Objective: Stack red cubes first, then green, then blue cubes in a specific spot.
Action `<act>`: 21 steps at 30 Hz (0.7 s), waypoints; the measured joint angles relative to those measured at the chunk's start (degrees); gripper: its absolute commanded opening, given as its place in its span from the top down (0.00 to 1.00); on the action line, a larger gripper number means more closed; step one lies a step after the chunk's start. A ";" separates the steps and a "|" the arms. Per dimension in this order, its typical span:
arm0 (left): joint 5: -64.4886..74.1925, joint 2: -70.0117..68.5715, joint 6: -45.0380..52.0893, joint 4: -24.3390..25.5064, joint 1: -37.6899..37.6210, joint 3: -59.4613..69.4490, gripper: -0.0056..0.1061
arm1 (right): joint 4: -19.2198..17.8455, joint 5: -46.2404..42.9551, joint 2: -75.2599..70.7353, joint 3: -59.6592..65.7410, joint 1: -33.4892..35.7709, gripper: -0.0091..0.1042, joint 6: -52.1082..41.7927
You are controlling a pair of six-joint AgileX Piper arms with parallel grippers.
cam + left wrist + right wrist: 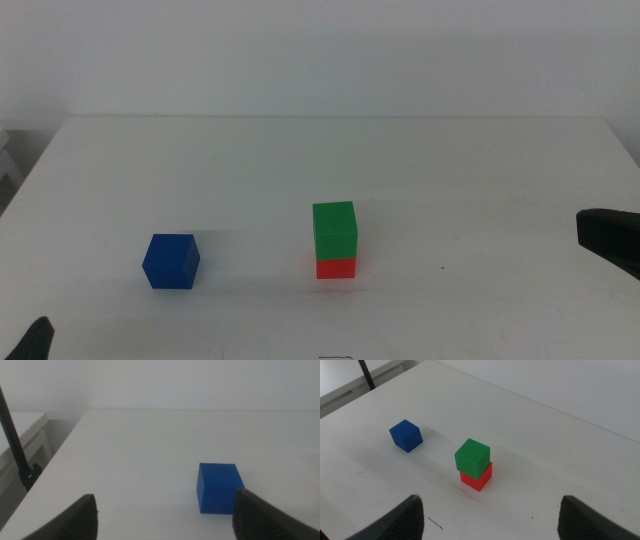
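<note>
The green cube (334, 230) sits squarely on the red cube (336, 268) near the middle of the white table; the right wrist view shows the same pair, green (472, 455) over red (477, 477). The blue cube (171, 261) rests alone on the table to their left. In the left wrist view the blue cube (218, 486) lies just ahead of my open left gripper (165, 497), close to one jaw. That left gripper (35, 340) shows only at the bottom left corner of the middle view. My right gripper (491, 499) is open and empty, well back from the stack at the right edge (608, 235).
The white table (450, 160) ends at a pale wall behind. A black stand pole (15, 445) rises beside the table's left edge, next to a lower white surface (20, 425).
</note>
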 measured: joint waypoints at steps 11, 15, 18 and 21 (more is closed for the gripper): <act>5.27 9.78 0.00 0.00 0.00 -6.47 0.15 | 0.00 0.00 0.00 0.00 0.00 0.26 0.00; 12.72 22.90 0.00 0.00 -0.60 -19.12 0.15 | 0.00 0.00 0.00 0.00 0.00 0.26 0.00; 21.55 32.00 0.00 -0.29 -0.96 -28.60 0.15 | 0.00 0.00 0.00 0.00 0.00 0.26 0.00; 31.46 39.23 0.00 -0.44 -1.02 -37.14 0.15 | -0.05 0.00 0.00 0.07 0.00 0.26 0.00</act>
